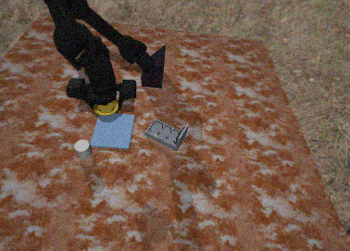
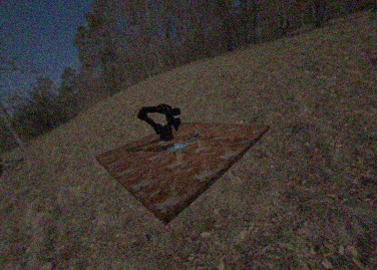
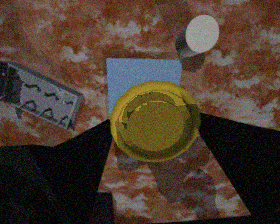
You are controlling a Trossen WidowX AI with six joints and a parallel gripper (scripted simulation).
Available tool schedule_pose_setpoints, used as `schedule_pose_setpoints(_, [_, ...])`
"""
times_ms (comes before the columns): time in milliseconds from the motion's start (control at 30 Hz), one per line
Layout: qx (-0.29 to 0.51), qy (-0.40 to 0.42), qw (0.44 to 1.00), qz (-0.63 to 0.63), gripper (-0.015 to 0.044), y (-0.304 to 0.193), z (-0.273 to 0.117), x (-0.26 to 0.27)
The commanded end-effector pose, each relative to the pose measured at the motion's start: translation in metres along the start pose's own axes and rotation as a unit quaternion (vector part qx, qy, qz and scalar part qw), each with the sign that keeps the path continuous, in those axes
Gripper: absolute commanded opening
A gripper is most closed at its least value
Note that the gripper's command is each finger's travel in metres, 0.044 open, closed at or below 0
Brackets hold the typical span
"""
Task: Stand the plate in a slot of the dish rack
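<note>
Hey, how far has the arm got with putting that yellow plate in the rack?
Done: the round yellow plate looks picked up, raised above the table near the square blue mat. In hand: the black gripper is closed on it. Left: bring it to the grey slotted dish rack, where no plate stands, lower it upright between rails, release and withdraw.
</note>
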State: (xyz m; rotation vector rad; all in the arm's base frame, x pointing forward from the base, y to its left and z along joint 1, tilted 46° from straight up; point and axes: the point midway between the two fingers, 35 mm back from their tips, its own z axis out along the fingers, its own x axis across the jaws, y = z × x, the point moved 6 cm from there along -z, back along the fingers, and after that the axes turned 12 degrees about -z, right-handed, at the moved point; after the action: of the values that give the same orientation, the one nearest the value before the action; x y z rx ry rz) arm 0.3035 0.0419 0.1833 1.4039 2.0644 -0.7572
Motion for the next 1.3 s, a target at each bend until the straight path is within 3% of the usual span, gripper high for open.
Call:
schedule_pose_setpoints(0, [-0.002, 0.002, 1.000, -0.004, 0.0000, 0.002, -0.016, 0.001])
schedule_pose_setpoints(467, [-0.006, 0.000, 1.000, -0.011, 0.0000, 0.004, -0.053, 0.000])
schedule_pose_setpoints(1067, [0.036, -0.003, 0.964, 0.263, 0.0000, 0.000, -0.055, 0.120])
schedule_pose_setpoints(1267, [0.038, -0.005, 0.961, 0.273, 0.0000, -0.001, -0.055, 0.124])
